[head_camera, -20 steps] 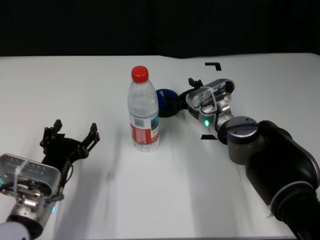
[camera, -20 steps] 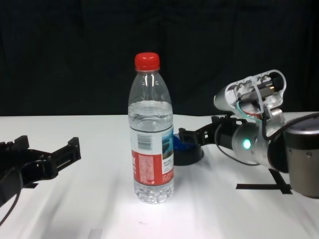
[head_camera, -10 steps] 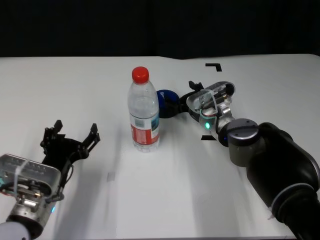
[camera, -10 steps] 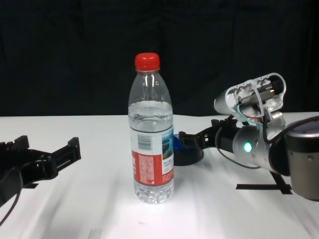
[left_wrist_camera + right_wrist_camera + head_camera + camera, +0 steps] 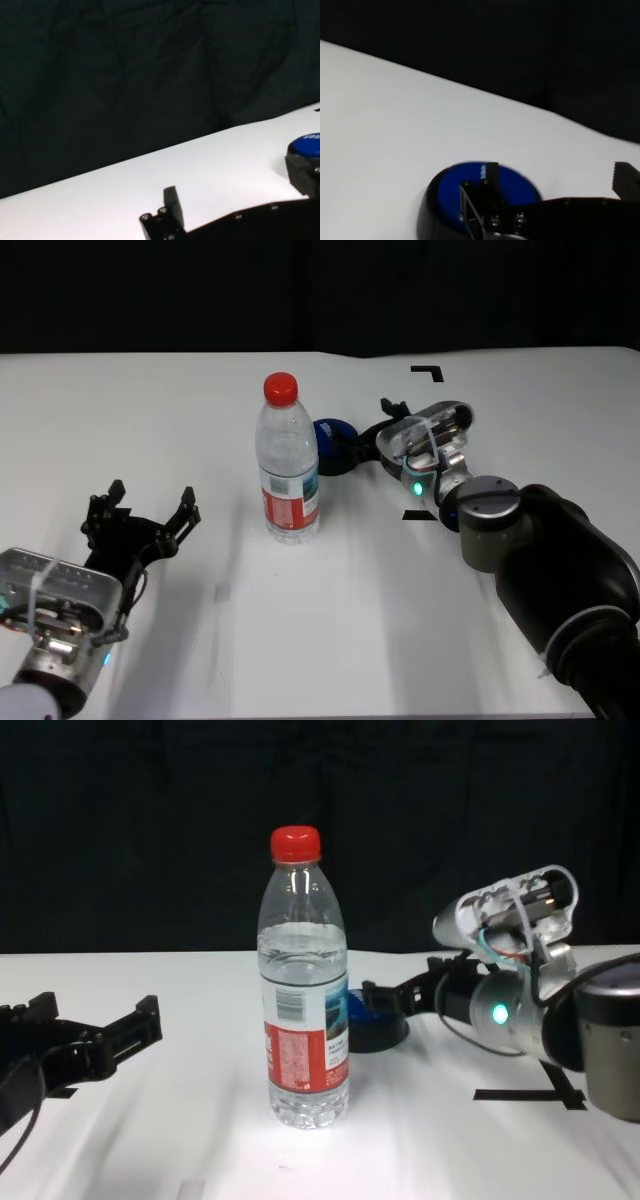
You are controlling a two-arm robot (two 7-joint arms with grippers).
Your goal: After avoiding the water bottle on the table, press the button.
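Right end effector (image 5: 372, 437) at the button (image 5: 333, 446), with the water bottle (image 5: 287, 462) standing upright beside it on the tabletop (image 5: 330, 620).

We see the right end effector low over the white tabletop, its black fingers spread apart and gripping nothing; in the right wrist view one fingertip (image 5: 489, 176) lies over the button's blue dome, though we cannot tell whether it touches. The button is a low round dome, blue on top with a black base, just behind and to the right of the bottle. The bottle is tall and clear with a red screw cap and a red, white and blue label. The left end effector (image 5: 140, 518) is held above the left front of the tabletop, well apart from the bottle, fingers spread and empty.
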